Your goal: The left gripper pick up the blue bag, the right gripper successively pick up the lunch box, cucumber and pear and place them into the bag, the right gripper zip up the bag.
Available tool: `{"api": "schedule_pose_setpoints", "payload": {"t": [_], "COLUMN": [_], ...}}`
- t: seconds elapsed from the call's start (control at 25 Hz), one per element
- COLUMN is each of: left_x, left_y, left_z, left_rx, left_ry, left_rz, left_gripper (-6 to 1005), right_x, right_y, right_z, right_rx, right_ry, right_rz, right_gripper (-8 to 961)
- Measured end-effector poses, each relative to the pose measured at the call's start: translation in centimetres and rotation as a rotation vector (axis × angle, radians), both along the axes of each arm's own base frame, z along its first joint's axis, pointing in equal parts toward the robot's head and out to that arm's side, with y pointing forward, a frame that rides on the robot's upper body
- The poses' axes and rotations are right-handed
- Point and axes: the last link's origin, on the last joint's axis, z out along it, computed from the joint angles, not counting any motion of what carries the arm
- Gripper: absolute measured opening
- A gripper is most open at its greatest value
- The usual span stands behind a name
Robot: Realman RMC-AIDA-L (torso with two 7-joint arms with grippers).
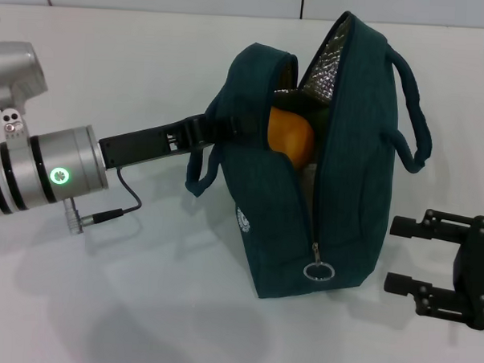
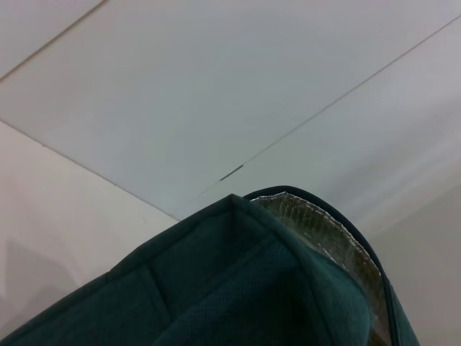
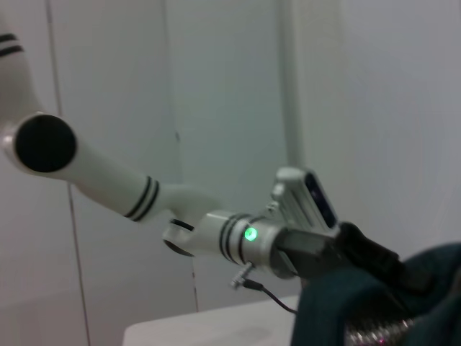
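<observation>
The blue bag (image 1: 351,170) stands on the white table with its top gaping open, so the silver foil lining (image 1: 323,68) shows. The orange pear (image 1: 290,135) lies inside the opening. My left gripper (image 1: 210,132) reaches in from the left and is shut on the bag's near handle and rim. The bag's fabric (image 2: 216,288) fills the lower part of the left wrist view. My right gripper (image 1: 399,254) hovers open just right of the bag, fingers pointing at it, level with the ring zipper pull (image 1: 319,271). The lunch box and cucumber are out of view.
A black cable (image 1: 129,194) loops below the left wrist with its green ring light (image 1: 59,175). The table (image 1: 140,306) is bare and white around the bag. The right wrist view shows the left arm (image 3: 250,233) and a corner of the bag (image 3: 374,303).
</observation>
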Motion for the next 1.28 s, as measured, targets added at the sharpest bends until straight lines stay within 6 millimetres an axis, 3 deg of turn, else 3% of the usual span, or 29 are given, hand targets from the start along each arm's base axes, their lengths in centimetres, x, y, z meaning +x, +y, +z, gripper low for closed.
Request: {"api": "schedule_pose_setpoints", "payload": {"t": [0.44, 1.28], "left_x": [0.1, 0.2], "left_y": [0.1, 0.2], "left_z": [0.0, 0.0], "left_rx": [0.001, 0.0], "left_ry": [0.001, 0.001], "left_rz": [-0.003, -0.005], "left_gripper": [47, 47], "right_x": [0.3, -0.3], "right_y": [0.6, 1.2], "right_z": [-3.0, -5.6], "right_rx": [-0.076, -0.127], "right_ry": [-0.057, -0.072], "right_rz": [-0.071, -0.115], "right_gripper": [633, 630]}}
